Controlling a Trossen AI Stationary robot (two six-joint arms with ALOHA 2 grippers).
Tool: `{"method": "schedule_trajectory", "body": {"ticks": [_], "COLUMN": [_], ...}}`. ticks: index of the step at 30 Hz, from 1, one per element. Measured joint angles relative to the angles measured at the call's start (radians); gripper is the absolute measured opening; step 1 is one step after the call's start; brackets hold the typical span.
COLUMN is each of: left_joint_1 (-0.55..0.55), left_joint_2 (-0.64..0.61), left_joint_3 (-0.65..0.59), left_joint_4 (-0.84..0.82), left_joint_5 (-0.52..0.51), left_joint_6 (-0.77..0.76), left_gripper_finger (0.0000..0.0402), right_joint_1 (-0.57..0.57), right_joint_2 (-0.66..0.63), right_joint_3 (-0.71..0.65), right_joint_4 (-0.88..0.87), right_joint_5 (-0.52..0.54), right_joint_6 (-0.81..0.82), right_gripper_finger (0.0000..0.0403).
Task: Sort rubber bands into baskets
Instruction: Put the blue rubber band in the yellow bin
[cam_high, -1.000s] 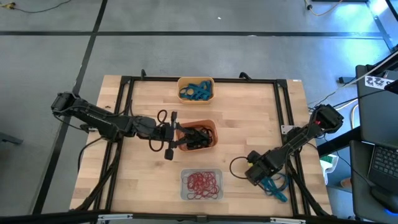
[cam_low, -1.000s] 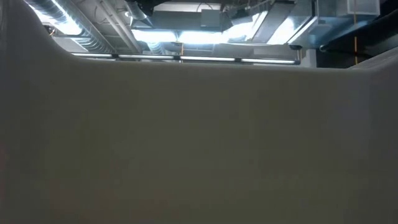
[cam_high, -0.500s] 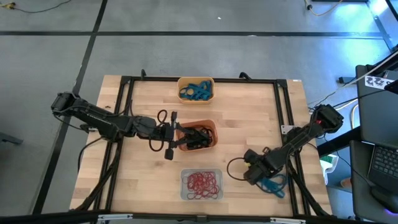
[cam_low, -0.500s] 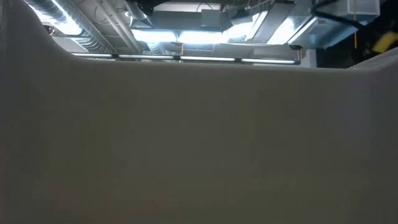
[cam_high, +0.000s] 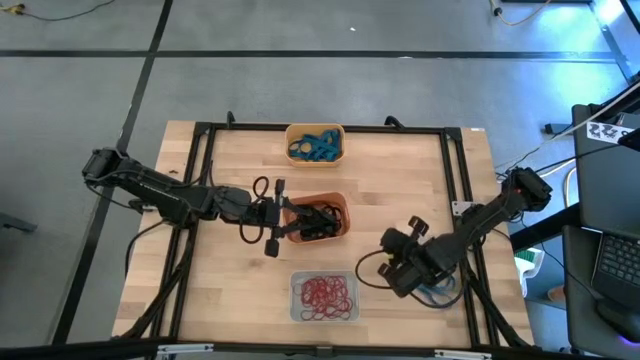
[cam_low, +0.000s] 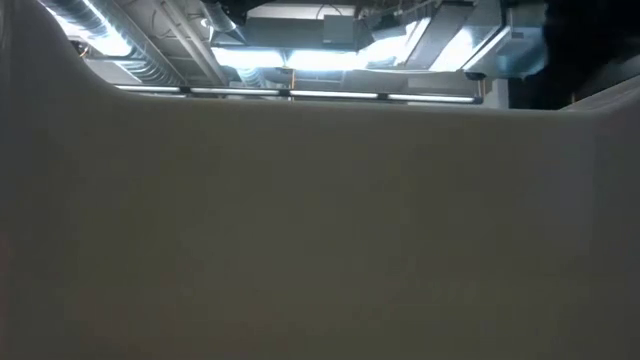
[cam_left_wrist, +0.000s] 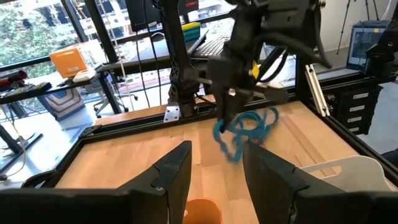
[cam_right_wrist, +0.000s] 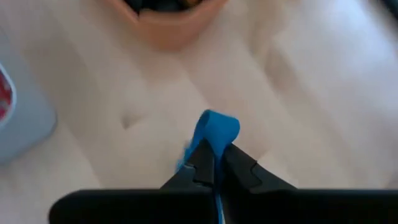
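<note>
Blue-teal rubber bands (cam_left_wrist: 244, 129): a single band hangs pinched in your right gripper (cam_right_wrist: 214, 163), whose fingers are closed tight on a blue loop (cam_right_wrist: 214, 132) and lifted off the bench (cam_high: 400, 190). From above, a small bunch (cam_high: 436, 292) lies at the near right of the bench, just right of the pale basket (cam_high: 324, 297). In the left wrist view the same strands lie below the right arm's head, on the wood.

Baskets run in a line down the middle of the bench. Far one, the yellow-orange basket (cam_high: 315, 143), holds blue-teal bands. The middle one, the red-orange basket (cam_high: 318, 218), holds black bands. The near pale basket holds red-pink bands (cam_high: 327, 292).

Your left gripper (cam_high: 277, 213) sits at the left rim of the red-orange basket, fingers (cam_left_wrist: 174, 171) part open with nothing visible between them; the orange rim (cam_left_wrist: 201, 208) shows just beyond them in the left wrist view. The left arm reaches in from the left edge of the bench.

The right arm comes in from the right edge, its wrist angled toward the near middle. A black frame (cam_high: 200, 180) borders the bench top.

The low view is blocked by a pale wall close to the lens (cam_low: 320, 230); only ceiling lights show above it.
</note>
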Motion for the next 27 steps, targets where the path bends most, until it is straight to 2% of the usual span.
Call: {"method": "schedule_trajectory", "body": {"ticks": [5, 9, 16, 27], "left_joint_1": [0.0, 0.0, 0.0, 0.0], "left_joint_2": [0.0, 0.0, 0.0, -0.044], "left_joint_3": [0.0, 0.0, 0.0, 0.0], "left_joint_4": [0.0, 0.0, 0.0, -0.061], "left_joint_5": [0.0, 0.0, 0.0, -0.001], "left_joint_6": [0.0, 0.001, 0.004, -0.008], "left_gripper_finger": [0.0141, 0.0141, 0.0141, 0.0141], "right_joint_1": [-0.011, -0.052, -0.172, -0.442], "right_joint_2": [0.0, 0.0, 0.0, 0.0], "right_joint_3": [0.047, 0.058, 0.058, 0.12], "right_joint_4": [-0.023, -0.01, 0.003, 0.112], "right_joint_5": [0.127, 0.188, 0.227, 0.23], "right_joint_6": [-0.073, -0.151, -0.297, -0.711], "right_gripper_finger": [0.0013, 0.0015, 0.0016, 0.0016]}}
